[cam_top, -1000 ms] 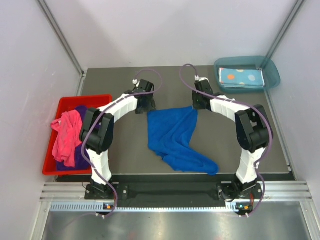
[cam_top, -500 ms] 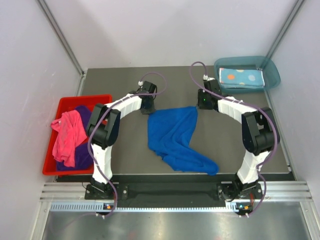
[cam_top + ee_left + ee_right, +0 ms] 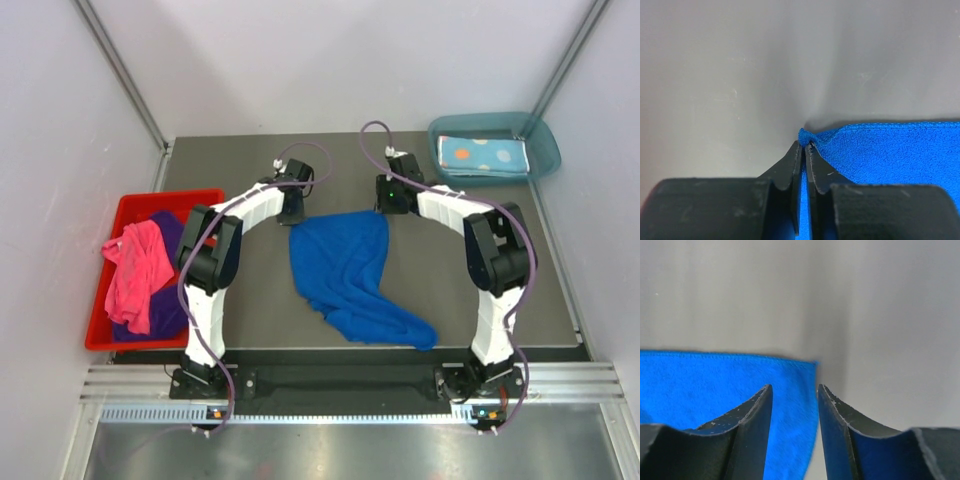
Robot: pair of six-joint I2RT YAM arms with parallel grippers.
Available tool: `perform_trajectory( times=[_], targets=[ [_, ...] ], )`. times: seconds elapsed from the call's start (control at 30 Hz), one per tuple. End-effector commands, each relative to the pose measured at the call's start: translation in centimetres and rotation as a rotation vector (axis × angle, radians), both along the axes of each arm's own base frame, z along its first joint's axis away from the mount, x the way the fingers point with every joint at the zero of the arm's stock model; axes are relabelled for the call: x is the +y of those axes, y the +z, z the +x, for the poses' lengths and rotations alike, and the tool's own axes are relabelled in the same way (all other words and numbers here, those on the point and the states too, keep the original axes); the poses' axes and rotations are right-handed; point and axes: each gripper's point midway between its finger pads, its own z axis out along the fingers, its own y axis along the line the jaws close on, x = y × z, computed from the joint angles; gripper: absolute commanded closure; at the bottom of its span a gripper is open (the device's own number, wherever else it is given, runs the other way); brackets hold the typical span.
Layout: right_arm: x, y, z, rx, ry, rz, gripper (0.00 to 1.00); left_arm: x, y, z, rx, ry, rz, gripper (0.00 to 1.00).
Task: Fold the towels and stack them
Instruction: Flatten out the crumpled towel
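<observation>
Royal blue terry towel [image 3: 345, 270]: lies rumpled in the middle of the dark grey worktop [image 3: 260, 315].
Left end effector [image 3: 804, 145]: pressed together, pinching the towel's far left corner.
Right end effector [image 3: 794, 390]: jaws spread over the far right corner.
Left side: red plastic bin [image 3: 170, 197] holding pink towel [image 3: 135, 270] and purple towel [image 3: 165, 312].
Far right: teal plastic tray [image 3: 545, 150] with folded light blue dotted towel [image 3: 482, 154].
</observation>
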Motion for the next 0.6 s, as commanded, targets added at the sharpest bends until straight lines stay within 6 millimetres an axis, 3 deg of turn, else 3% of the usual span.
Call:
perform_trajectory(
  times=[0.0,0.1,0.23,0.37,0.57],
  targets=[
    [1.5,0.1,1.1,-0.014,0.017,-0.029,0.58,0.9,0.4,0.7,-0.001,0.001,0.037,0.89],
    [1.5,-0.8,1.4,-0.001,0.015,-0.079,0.57,0.8,0.4,0.7,-0.002,-0.004,0.033,0.83],
    [1.4,-1.6,1.0,0.009,0.003,-0.154,0.56,0.8,1.0,0.9,-0.015,-0.004,0.030,0.65],
    [0.7,-2.2,0.4,0.007,-0.021,-0.204,0.56,0.9,1.5,0.7,-0.023,-0.005,0.031,0.54],
    [0.3,-0.9,0.2,-0.034,-0.039,-0.210,0.55,0.5,2.5,0.5,-0.049,-0.020,-0.005,0.46]
  ],
)
